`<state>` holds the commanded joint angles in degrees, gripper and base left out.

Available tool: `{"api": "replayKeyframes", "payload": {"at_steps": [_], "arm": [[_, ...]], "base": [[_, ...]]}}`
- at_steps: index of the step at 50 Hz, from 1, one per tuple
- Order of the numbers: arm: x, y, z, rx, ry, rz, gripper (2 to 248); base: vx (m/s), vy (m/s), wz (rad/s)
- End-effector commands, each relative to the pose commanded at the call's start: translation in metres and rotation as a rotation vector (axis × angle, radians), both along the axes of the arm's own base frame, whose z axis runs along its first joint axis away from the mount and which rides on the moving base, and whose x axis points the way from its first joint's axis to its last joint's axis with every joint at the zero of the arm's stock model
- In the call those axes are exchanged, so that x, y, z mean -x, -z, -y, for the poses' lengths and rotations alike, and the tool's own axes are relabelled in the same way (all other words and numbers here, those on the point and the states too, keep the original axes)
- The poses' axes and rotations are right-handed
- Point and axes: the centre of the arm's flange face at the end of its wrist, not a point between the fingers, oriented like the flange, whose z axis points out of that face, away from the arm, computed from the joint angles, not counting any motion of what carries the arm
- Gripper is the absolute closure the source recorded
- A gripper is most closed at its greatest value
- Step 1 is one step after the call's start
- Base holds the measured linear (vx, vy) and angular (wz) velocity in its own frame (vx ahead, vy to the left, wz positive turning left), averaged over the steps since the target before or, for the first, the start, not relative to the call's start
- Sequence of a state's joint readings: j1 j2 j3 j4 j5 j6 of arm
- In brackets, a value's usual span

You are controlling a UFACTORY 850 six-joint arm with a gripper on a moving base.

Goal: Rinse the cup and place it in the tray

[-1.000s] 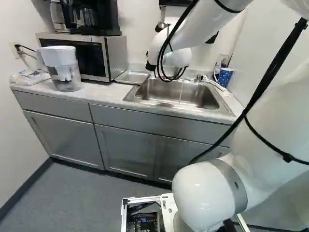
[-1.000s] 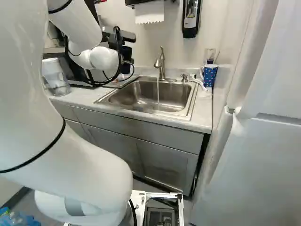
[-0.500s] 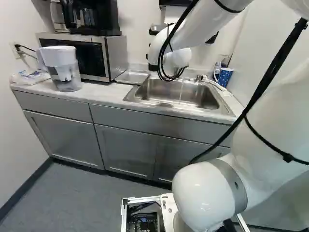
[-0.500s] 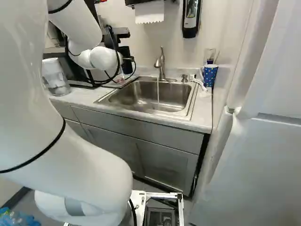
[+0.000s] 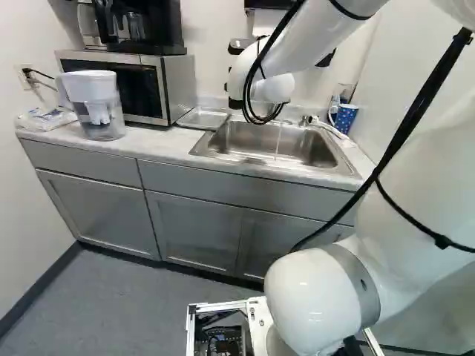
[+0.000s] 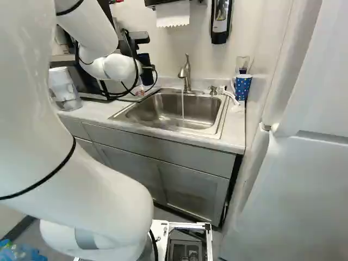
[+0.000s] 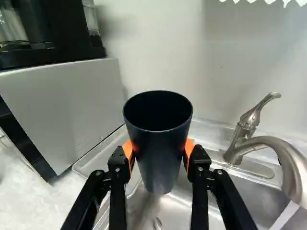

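The hand [image 7: 159,149], closed to the cup's width, gripped the dark cup [image 7: 161,165] upright above the sink and near the metal tray [image 5: 202,119], so placing was still to do, while water [image 7: 284,218] ran from the faucet [image 7: 236,145] and rinsing looked likely but unconfirmed.

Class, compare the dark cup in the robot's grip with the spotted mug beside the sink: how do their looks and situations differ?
The dark cup is plain; the mug is blue with pale spots. The mug has a handle, while the cup shows none. The cup is held between the fingers, whereas the mug stands near the wall. Both have their mouths upward.
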<state>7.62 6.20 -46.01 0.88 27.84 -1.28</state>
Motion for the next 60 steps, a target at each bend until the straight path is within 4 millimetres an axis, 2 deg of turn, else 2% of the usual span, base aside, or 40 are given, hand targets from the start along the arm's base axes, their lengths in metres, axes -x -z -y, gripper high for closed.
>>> {"api": "replayKeyframes", "payload": {"at_steps": [29,60], "arm": [[-0.047,-0.002,-0.035,-0.002,-0.054,0.016,129],[-0.084,0.029,-0.062,0.005,-0.089,-0.024,129]], "base": [[0.000,0.000,0.000],[0.000,0.000,0.000]]}}
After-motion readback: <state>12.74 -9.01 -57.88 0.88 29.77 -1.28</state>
